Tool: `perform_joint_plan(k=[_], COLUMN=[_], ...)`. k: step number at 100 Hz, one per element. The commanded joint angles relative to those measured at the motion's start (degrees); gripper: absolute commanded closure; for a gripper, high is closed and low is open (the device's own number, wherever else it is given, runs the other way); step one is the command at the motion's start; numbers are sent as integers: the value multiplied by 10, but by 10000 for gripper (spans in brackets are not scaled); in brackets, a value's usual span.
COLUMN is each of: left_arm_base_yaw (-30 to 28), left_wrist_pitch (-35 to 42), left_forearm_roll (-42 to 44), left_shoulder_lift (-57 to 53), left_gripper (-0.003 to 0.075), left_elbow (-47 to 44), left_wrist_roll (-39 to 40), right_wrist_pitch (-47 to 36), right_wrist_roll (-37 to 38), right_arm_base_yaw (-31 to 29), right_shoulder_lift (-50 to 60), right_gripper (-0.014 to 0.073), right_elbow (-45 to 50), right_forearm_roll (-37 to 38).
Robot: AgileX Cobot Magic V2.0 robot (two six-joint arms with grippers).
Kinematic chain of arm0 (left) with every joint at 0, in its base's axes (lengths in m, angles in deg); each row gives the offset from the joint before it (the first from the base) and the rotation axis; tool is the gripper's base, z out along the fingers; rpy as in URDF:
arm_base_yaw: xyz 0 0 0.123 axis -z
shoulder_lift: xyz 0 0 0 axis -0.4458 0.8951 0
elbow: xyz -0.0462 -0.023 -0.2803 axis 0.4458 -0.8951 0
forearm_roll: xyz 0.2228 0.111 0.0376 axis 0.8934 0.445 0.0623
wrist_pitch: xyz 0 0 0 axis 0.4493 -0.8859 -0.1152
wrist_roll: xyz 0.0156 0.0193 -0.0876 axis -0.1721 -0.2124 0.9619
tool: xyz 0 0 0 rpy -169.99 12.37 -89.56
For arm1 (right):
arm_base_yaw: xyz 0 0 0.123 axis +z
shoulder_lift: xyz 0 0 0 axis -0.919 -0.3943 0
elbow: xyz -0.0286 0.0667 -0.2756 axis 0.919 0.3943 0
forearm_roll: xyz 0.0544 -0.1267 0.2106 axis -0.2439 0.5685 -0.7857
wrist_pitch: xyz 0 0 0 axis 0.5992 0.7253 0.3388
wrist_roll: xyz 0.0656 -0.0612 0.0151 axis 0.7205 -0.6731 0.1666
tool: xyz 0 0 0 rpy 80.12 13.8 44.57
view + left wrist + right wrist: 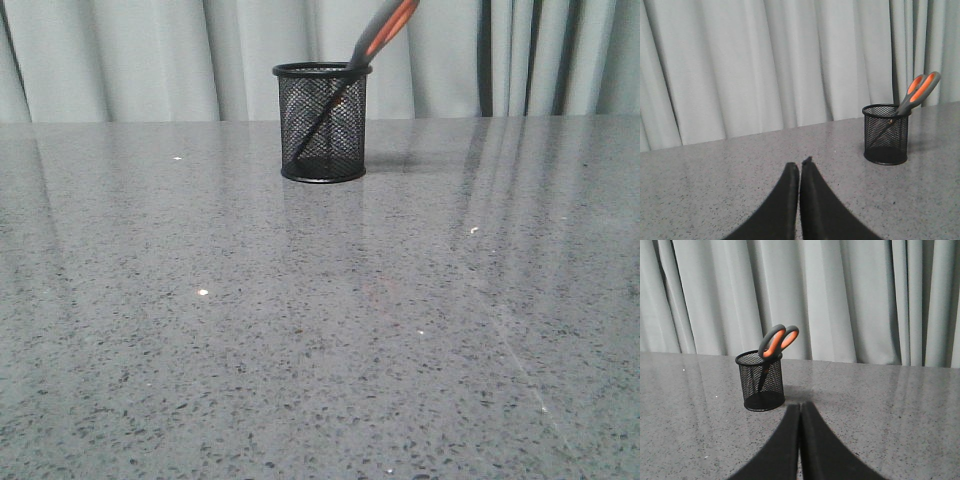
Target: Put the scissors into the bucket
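The black wire-mesh bucket (322,122) stands upright on the grey table, far centre in the front view. The scissors (382,32) stand inside it, blades down, with the grey and orange handles leaning out over the rim to the right. The bucket also shows in the left wrist view (886,134) with the scissors (918,91), and in the right wrist view (760,381) with the scissors (776,340). My left gripper (800,164) is shut and empty, well short of the bucket. My right gripper (800,405) is shut and empty, above the table, away from the bucket. Neither gripper shows in the front view.
The grey speckled table (320,330) runs to a far edge just behind the bucket. A pale grey curtain (150,55) hangs behind the table across the whole back.
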Motion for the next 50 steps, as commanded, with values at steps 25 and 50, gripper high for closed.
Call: perform_joint_plan(k=[25, 50], left_arm_base_yaw=[-1, -1], left_wrist_pitch=[34, 34], left_forearm_roll=[-42, -42], left_shoulder_lift=[-12, -12], left_gripper=[740, 740], left_elbow=[12, 12], left_wrist_roll=[4, 4], right_wrist_pitch=[-36, -35], right_wrist_roll=[1, 1], right_arm_base_yaw=[-2, -2], right_shoulder_lift=[-4, -4], right_gripper=[638, 638], right_elbow=[-15, -15], right_forearm_roll=[-5, -5])
